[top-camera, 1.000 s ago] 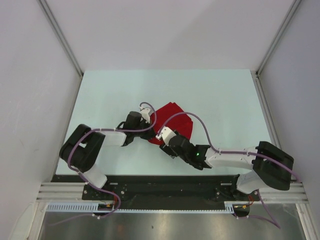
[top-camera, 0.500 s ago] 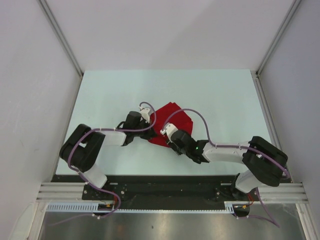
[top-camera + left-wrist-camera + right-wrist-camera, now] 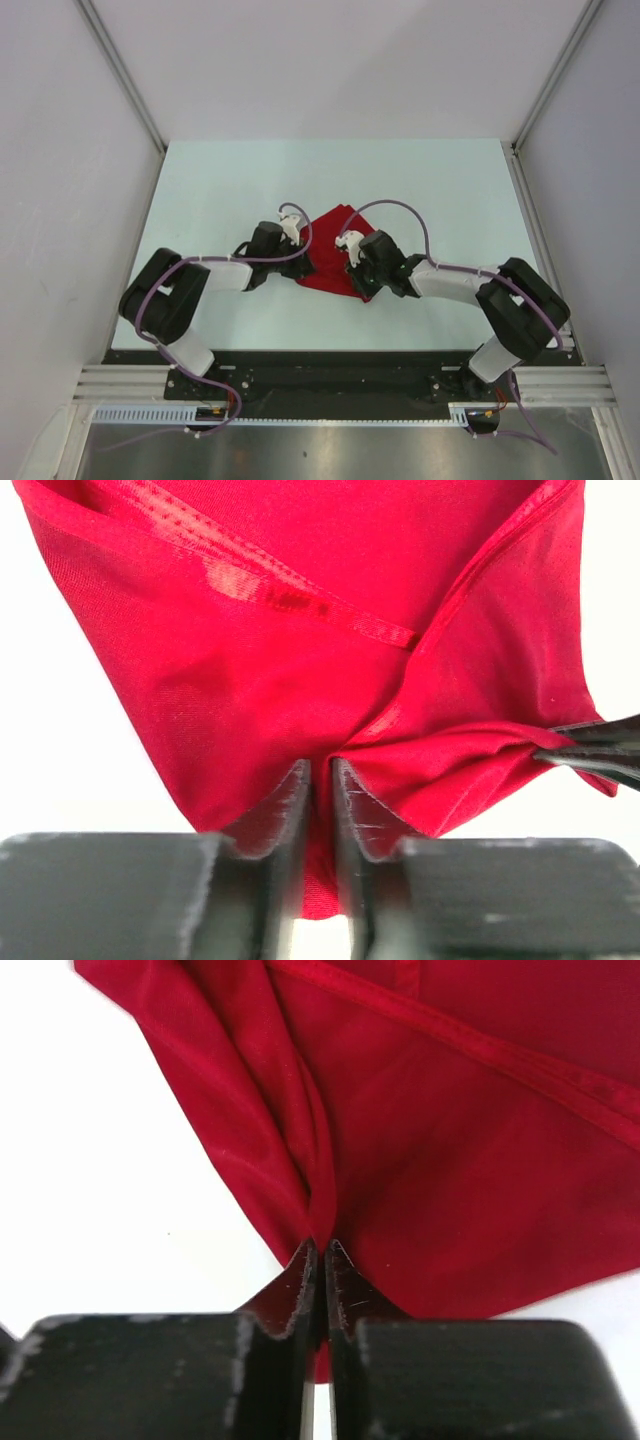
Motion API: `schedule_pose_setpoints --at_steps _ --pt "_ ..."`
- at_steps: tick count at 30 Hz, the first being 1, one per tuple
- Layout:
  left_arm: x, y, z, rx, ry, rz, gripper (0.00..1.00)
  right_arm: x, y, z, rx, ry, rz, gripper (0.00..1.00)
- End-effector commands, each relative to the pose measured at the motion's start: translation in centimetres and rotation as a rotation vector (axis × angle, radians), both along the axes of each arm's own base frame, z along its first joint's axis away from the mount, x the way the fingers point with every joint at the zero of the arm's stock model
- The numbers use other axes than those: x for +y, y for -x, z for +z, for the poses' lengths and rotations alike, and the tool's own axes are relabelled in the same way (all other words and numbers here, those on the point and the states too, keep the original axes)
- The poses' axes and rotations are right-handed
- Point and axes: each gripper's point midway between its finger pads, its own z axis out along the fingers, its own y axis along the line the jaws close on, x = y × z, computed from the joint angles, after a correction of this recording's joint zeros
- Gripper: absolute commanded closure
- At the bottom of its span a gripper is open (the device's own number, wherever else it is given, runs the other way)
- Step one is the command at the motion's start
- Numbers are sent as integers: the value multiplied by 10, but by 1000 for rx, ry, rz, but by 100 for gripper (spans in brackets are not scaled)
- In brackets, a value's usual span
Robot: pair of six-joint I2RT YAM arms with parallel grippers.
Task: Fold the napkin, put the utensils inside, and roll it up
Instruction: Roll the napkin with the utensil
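Top external view puts the napkin (image 3: 335, 255) near the middle of the desk (image 3: 220, 190), lying as a crumpled red patch between the two arms. The left pincer (image 3: 300, 263) is at its left near corner and the right pincer (image 3: 353, 272) at its right near edge.

From the left wrist we see the left pincer's fingers almost together, with a gathered pleat of red cloth caught in the narrow slit between them. Puckers run out from that spot, so we read it as pinching the napkin. From the right wrist the right pincer's fingers are pressed together on another pleat, with folds fanning away from the tips. A hemmed edge crosses the cloth in both wrist views.

We judge the fold to be the step in hand, with both pincers gripping the near side of the cloth. The utensils show in none of the views (hidden under cloth or arm, or out of frame, we cannot tell), so placing and rolling are not yet begun.

The next move, as we see it, calls for the left pincer to let go and shift slightly left, while the right one adjusts the right side of the cloth, the near edge staying on the near side.
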Motion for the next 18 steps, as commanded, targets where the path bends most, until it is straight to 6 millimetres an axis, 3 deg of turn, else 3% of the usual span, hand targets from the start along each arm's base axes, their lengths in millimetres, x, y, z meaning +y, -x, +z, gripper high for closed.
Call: schedule_pose_setpoints --at_steps 1,2,3,6,12,13,18 --pt "7 -10 16 -15 -8 62 61 10 11 -8 180 -48 63 98" --pt "8 -13 23 -30 1 76 56 14 8 -6 195 -64 71 99" --pt "10 -18 34 -59 6 102 45 13 10 -11 225 -52 74 100" --pt "15 -21 51 -99 18 145 33 14 8 -20 276 -46 71 100" --pt "40 -15 54 -154 -12 252 21 14 2 -27 336 -35 47 100" --pt "42 -13 61 -181 0 258 20 15 -1 -26 341 -38 41 100" --pt "46 4 53 -197 3 214 19 14 -2 -33 415 -46 30 100"
